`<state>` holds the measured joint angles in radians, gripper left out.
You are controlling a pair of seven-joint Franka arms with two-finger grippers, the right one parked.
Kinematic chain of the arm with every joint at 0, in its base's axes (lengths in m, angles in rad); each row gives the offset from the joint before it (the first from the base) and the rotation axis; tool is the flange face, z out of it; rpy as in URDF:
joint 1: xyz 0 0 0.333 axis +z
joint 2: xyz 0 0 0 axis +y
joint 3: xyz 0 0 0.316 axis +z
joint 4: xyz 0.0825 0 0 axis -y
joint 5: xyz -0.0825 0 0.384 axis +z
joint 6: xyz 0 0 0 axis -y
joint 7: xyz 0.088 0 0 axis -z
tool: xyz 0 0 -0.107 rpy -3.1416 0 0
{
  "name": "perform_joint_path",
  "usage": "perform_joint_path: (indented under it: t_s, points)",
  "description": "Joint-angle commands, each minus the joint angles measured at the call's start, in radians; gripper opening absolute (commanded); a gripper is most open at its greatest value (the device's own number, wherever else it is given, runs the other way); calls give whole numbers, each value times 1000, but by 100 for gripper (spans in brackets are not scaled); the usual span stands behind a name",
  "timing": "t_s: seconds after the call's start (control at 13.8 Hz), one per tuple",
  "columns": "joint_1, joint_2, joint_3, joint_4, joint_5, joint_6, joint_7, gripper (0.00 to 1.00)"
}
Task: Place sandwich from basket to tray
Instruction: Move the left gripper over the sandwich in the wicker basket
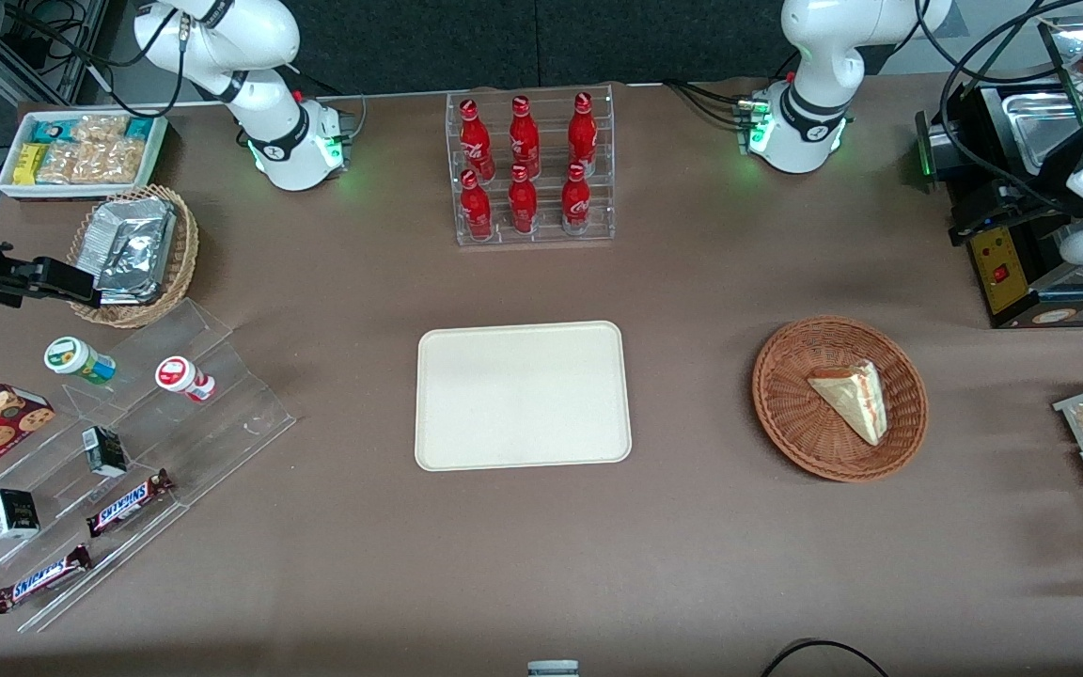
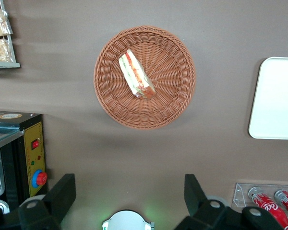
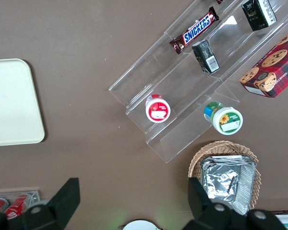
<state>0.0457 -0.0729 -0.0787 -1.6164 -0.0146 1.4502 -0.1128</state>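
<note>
The tray (image 1: 523,395) sits in the centre of the front frame, bare. At the same height in the frame, toward the working arm's end of the table, is the basket (image 1: 776,414), with a stretch of tabletop between the two. The sandwich (image 1: 850,400) lies flat in the basket, in the half turned away from the tray and touching nothing but the wicker.

The wrist camera looks straight down on the basket (image 2: 105,96). The sandwich (image 2: 136,74) is a pale wedge in clear wrap, with its red-orange and green filling showing along one long cut edge. The tray (image 2: 278,100) shows only an edge and two rounded corners.

The gripper (image 2: 127,196) hangs high over the table with its fingers (image 2: 62,191) spread wide and nothing between them. It is nearer the arm's base than the basket is.

What matters for the pick is the offset and the angle. The sandwich is not under the gripper. It lies out ahead of the gripper, away from the arm's base and nearer the front camera. Its long axis runs on a slant to the line joining the two fingers, neither along it nor square to it. The arm probably needs to reach forward, turn its wrist so the fingers close across the wedge's narrow width, and then descend. The wrap looks slick and the bread soft, so a gentle squeeze seems wise.
</note>
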Motion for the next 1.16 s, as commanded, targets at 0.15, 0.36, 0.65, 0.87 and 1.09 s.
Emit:
perform_joint_path:
  t_s: [0.15, 0.36, 0.65, 0.87, 1.09]
  points:
    - [-1, 44, 2, 35, -12, -42, 1, 100]
    - [3, 117, 5, 21, 42, 1, -40, 100]
    - [11, 122, 8, -205, 61, 262, -340, 100]
    - [9, 136, 7, -356, 62, 485, -573, 100]
    - [11, 142, 7, -466, 48, 637, -590, 100]
